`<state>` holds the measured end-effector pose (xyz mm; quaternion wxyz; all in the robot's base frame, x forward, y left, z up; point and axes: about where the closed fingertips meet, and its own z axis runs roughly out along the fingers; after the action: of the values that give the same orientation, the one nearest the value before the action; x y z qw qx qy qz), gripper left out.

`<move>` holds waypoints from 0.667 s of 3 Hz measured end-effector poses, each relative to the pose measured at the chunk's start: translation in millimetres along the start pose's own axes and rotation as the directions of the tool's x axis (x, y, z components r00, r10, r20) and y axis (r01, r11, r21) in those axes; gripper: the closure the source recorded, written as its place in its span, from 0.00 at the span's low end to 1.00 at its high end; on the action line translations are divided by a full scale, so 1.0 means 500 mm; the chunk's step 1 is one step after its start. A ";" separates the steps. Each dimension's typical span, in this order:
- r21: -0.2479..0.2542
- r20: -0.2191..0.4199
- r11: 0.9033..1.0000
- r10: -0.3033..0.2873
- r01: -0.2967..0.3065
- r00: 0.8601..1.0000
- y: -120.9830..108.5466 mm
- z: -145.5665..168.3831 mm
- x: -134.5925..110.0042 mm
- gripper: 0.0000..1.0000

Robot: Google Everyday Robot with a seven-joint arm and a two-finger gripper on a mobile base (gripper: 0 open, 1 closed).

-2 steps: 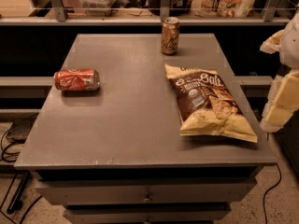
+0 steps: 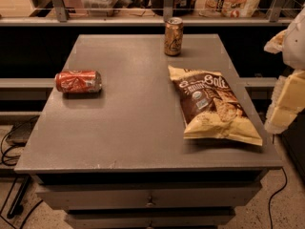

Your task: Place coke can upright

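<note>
The red coke can (image 2: 77, 81) lies on its side near the left edge of the grey table (image 2: 133, 128), its silver end facing right. My gripper (image 2: 286, 101) shows as pale yellow-white parts at the right edge of the camera view, beside the table's right side and far from the can. It holds nothing that I can see.
A brown-and-gold can (image 2: 173, 36) stands upright at the table's back middle. A brown and yellow chip bag (image 2: 212, 104) lies flat on the right half. A shelf with clutter (image 2: 152, 4) runs behind the table. Cables (image 2: 12, 147) lie on the floor at the left.
The gripper at the right edge has shifted slightly. The cans and the bag have not moved.
</note>
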<state>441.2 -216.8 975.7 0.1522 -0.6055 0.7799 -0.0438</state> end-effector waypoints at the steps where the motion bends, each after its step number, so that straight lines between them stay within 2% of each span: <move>1: -0.010 0.035 0.998 -0.063 0.064 0.997 -0.020 0.017 -0.032 0.00; 2: -0.023 0.114 0.988 -0.148 0.152 0.982 -0.032 0.035 -0.115 0.00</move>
<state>474.1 -163.8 973.6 0.1826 -0.6664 0.7228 -0.0089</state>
